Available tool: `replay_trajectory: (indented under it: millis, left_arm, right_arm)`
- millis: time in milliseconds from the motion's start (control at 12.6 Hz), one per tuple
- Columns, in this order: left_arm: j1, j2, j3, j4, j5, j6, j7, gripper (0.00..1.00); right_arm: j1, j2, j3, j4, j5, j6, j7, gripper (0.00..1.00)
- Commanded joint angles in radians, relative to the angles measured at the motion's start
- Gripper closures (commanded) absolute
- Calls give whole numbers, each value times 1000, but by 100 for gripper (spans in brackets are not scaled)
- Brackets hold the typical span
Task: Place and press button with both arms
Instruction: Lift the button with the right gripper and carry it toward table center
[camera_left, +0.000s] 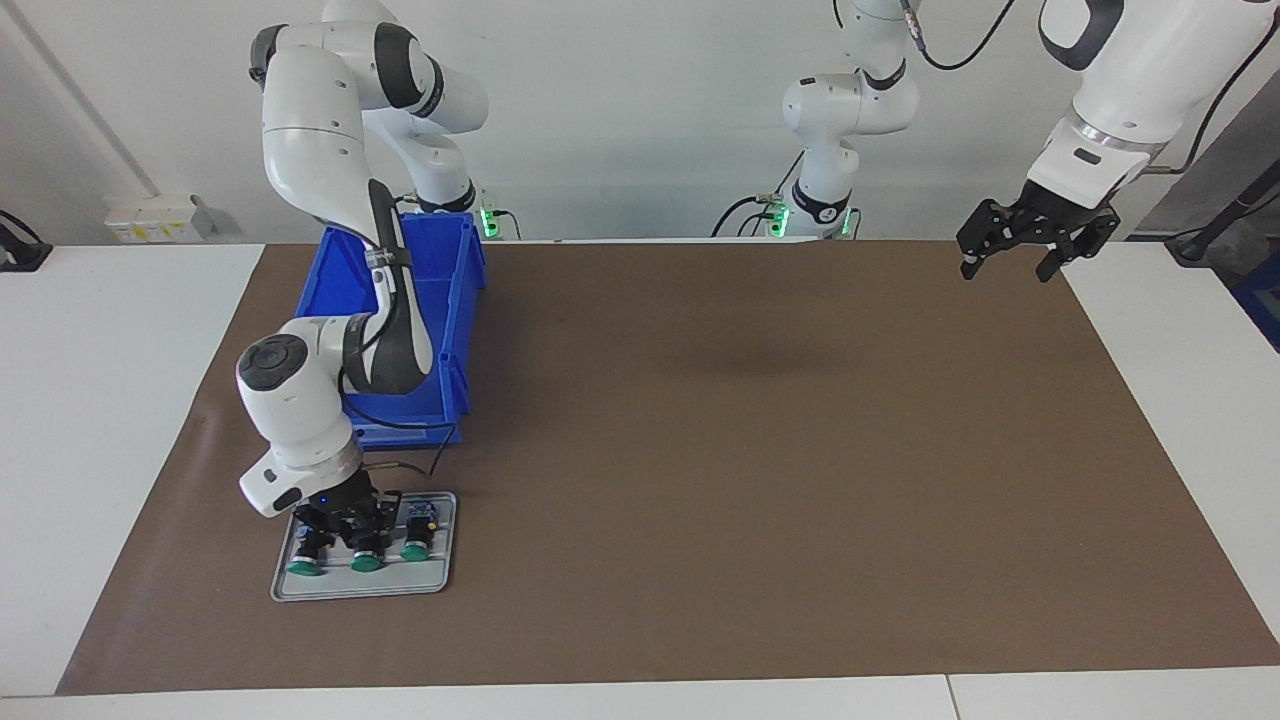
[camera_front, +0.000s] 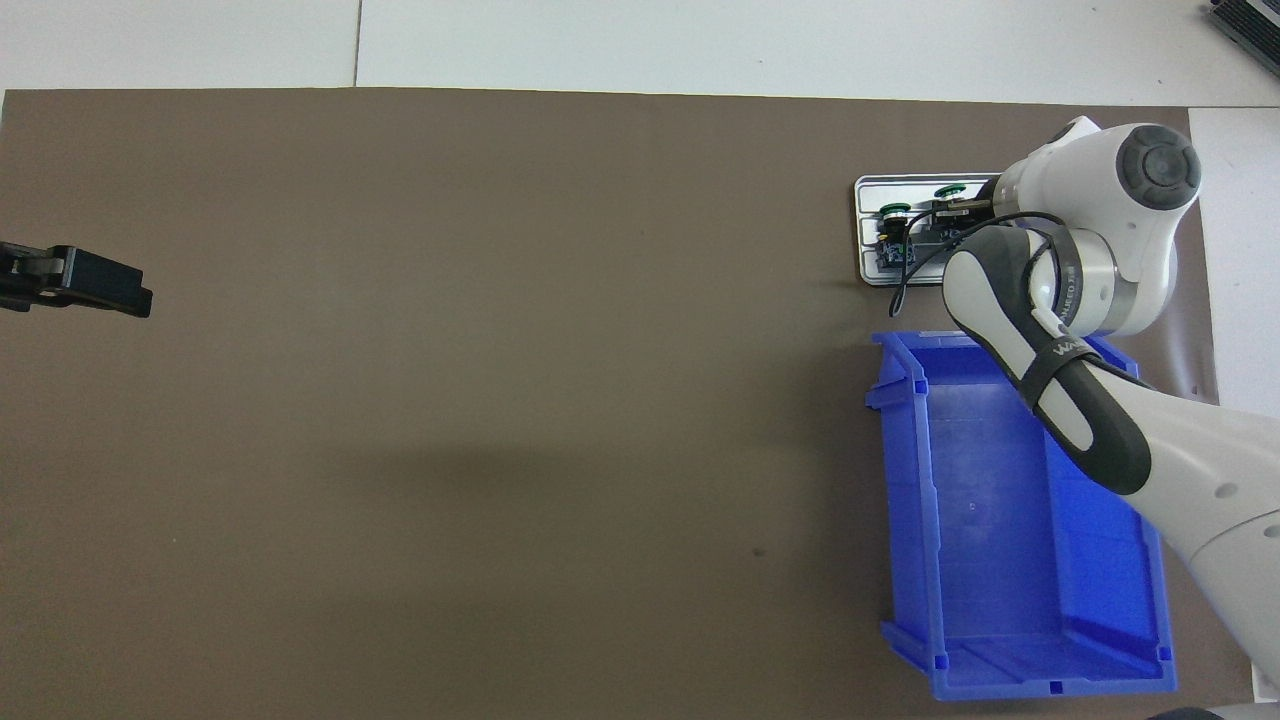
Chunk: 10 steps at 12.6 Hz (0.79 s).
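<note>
In the overhead view, the blue bin (camera_front: 1000, 560) is sitting at about 4 o'clock on the brown mat (camera_front: 450, 400), close to the robots at the right arm's end of the table (camera_left: 100, 400). The right arm (camera_left: 300, 150) is passing over that bin and reaching down.

Just farther from the robots than the bin, at about 2 o'clock in the overhead view and 8 o'clock in the facing view, a grey tray (camera_left: 440, 580) is lying flat on the mat. 3 green-capped buttons are lying on their sides in a row on it. The right gripper (camera_left: 362, 540) is sitting low over the tray, straddling the button (camera_left: 366, 561) in the middle of the row. Whether its fingers are pinching that button or only bracketing it, I cannot tell. The 2 other buttons (camera_left: 417, 550) are flanking it, untouched, each apart from the pincer.

The left arm (camera_left: 1130, 80) is waiting. Its left gripper (camera_left: 1008, 268) is hanging in the air over the mat's edge at the left arm's end of the table, at about 2 o'clock in the facing view, with its fingers spread apart and holding nothing.
</note>
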Motion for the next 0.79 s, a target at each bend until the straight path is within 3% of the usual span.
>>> replay_trajectory:
  millis: [0,159,713]
  left_arm:
    - [7,-27,-8,-30,19,-2,-10,0]
    - [7,-27,-8,-30,19,-2,-10,0]
    - [7,-27,-8,-30,19,-2,-10,0]
  right_arm:
    - [-3,-21,11,168,0,-208,126,100]
    - [65,-39,-3,210,0,-279,329,100]
    - [326,-96,6,182,-13,-265,1468,100]
